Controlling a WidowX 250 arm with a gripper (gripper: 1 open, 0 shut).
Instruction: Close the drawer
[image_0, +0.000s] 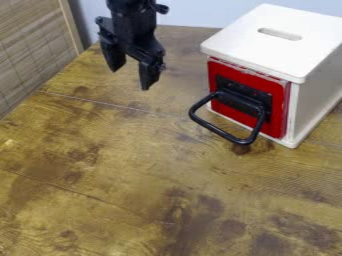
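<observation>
Taking the middle of the view as your clock's centre, you have a brown, wood-patterned tabletop (120, 185) with darker blotches spreading from three round through six to nine o'clock and reaching up behind the other things. Between one and two o'clock stands your white, cube-shaped box casing (310, 85), upright and turned at an angle to you. At ten o'clock you see a tan panel with a woven-looking pattern (30, 45), cut off by the view's edge. Your black, jointed robot gripper (132, 67) hangs at eleven, its two fingers spread wide with a gap between them, pointing down and well apart from the box. The red rectangular drawer front with its black plate (277, 128) is at two o'clock, set in the box's near face; you cannot tell exactly how far it sits from closed. The large black loop handle (211, 128) juts from that plate toward three o'clock, over the tabletop. Smallest is the narrow slot (281, 34) in the box's white top, between one and two.
</observation>
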